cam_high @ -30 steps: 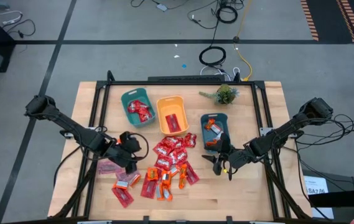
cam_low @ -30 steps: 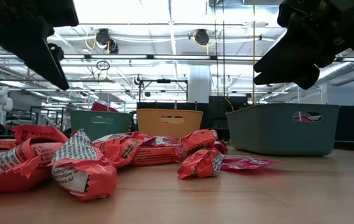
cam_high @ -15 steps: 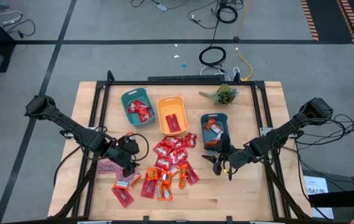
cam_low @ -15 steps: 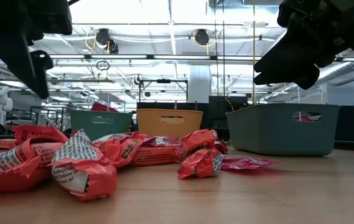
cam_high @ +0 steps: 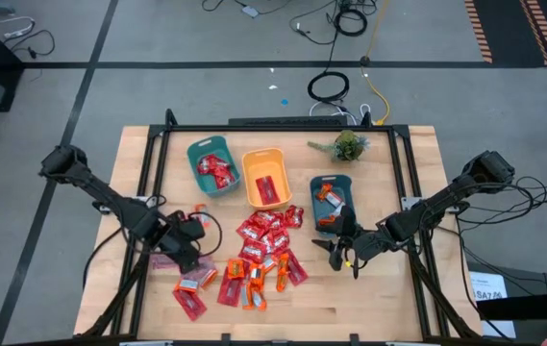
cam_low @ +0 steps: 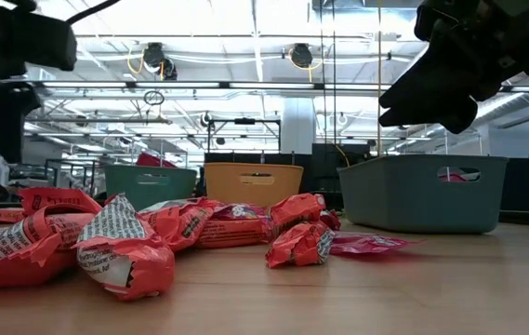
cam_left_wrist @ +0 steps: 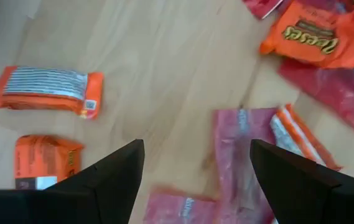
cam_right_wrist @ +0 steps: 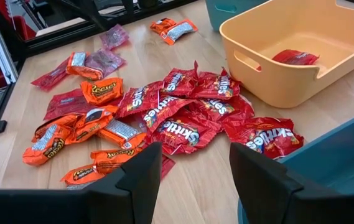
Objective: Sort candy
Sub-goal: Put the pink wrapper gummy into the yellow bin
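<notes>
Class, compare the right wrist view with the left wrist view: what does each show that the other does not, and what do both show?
Only the right wrist view shows the orange bin, one red candy in it, and the red Skittles pile. Only the left wrist view shows the pale pink packet up close, below the open left pincer. Both show orange Reese's candies on the wooden table.

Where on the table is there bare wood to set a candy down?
Bare wood lies along the front edge below the candy pile, and at the back left beside the teal bin. It is crowded in the middle, between the left gripper and the right gripper, where candy is scattered.
</notes>
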Controlling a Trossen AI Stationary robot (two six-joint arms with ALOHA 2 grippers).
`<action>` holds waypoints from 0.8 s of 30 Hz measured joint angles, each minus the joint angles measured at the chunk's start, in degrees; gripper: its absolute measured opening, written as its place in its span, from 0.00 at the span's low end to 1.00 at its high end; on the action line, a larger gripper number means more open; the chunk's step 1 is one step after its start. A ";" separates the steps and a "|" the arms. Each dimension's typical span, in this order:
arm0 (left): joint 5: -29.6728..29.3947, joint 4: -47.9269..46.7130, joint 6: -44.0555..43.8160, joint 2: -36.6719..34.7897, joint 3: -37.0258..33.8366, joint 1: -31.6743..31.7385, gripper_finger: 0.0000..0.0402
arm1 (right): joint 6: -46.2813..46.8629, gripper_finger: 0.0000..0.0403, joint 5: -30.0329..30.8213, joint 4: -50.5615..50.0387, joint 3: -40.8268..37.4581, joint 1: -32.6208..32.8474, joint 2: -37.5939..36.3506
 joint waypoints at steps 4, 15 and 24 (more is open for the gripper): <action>-0.45 3.32 -0.90 0.00 -3.15 -1.41 0.75 | 0.00 0.45 0.00 0.01 0.00 0.00 0.00; 2.61 16.90 -2.50 0.98 -10.66 -4.23 0.75 | -0.01 0.45 0.01 -0.02 0.00 -0.01 0.00; 2.88 20.48 -2.48 9.80 -10.51 -4.23 0.75 | 0.00 0.45 0.02 -0.05 0.00 0.00 0.00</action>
